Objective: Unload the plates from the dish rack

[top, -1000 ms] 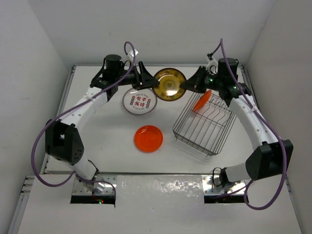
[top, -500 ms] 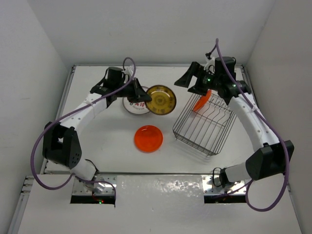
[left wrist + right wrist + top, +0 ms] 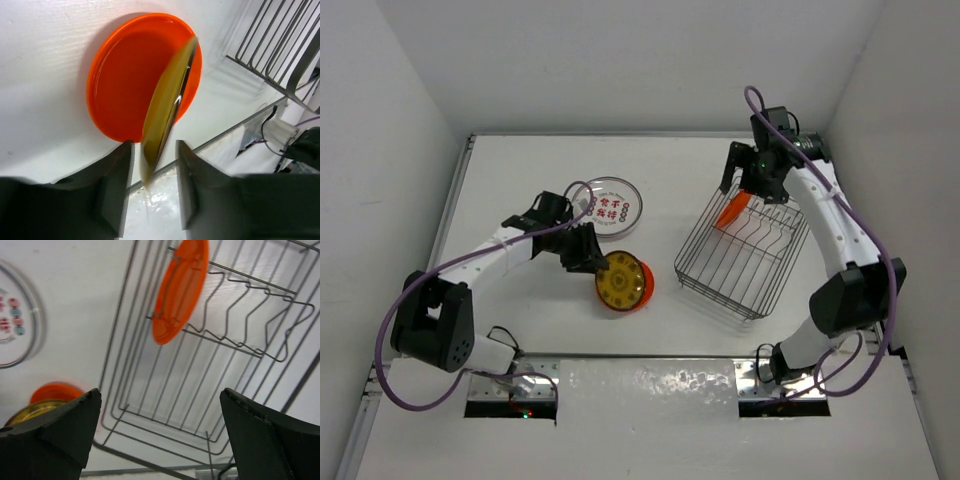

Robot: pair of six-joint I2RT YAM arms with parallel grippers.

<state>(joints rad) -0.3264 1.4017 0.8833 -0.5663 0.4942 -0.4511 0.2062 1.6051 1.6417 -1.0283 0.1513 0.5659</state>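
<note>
White table (image 3: pixel 520 330) – left gripper (image 3: pixel 154 150) releases the yellow-olive plate (image 3: pixel 167 100) over an orange plate (image 3: pixel 125 75) – right gripper (image 3: pixel 160 400) gapes above the dish rack (image 3: pixel 735 265).

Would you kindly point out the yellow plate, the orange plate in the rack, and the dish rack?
yellow plate (image 3: pixel 162 107): left wrist view, its edge-on rim.
orange plate in the rack (image 3: pixel 184 281): right wrist view, middle of its face.
dish rack (image 3: pixel 740 265): top external view, bare floor bars.

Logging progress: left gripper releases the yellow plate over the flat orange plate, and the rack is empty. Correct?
Not empty: the right wrist view shows one leaning orange plate left in the dish rack. The rest stands: the left gripper releases the yellow plate over the flat orange plate.
</note>
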